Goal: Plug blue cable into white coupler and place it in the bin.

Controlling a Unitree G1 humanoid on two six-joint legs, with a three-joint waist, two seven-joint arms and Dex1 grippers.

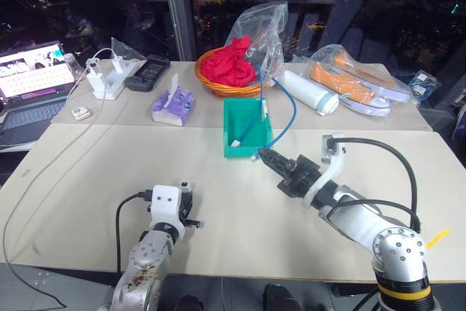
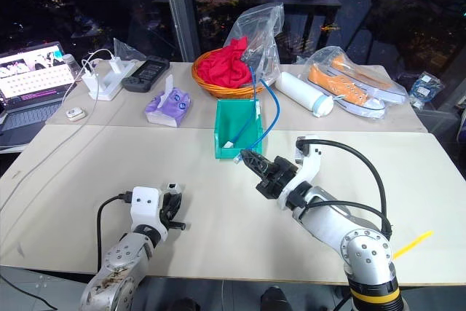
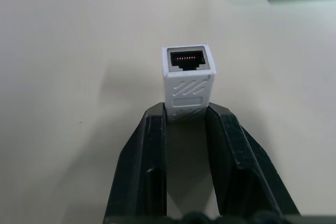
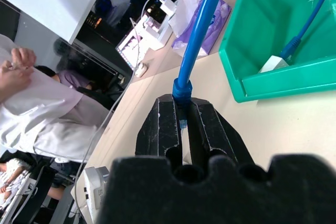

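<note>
In the lower left of the head view we see the left gripper (image 1: 191, 209) above the bare table (image 1: 87, 180), and its wrist camera shows the two black fingers (image 3: 152, 145) clamped on the lower part of the white coupler (image 3: 188, 85), whose open socket faces the camera; the coupler's far end is hidden between the fingers. Right of centre, the right gripper (image 1: 266, 156) is closed on one end of the blue cable (image 1: 289, 107), just beside the bin (image 1: 234, 152); the clear plug sticks out past the fingertips. The cable arches up and drops into the bin, where its other end meets a small white piece (image 4: 274, 64) we cannot identify.
</note>
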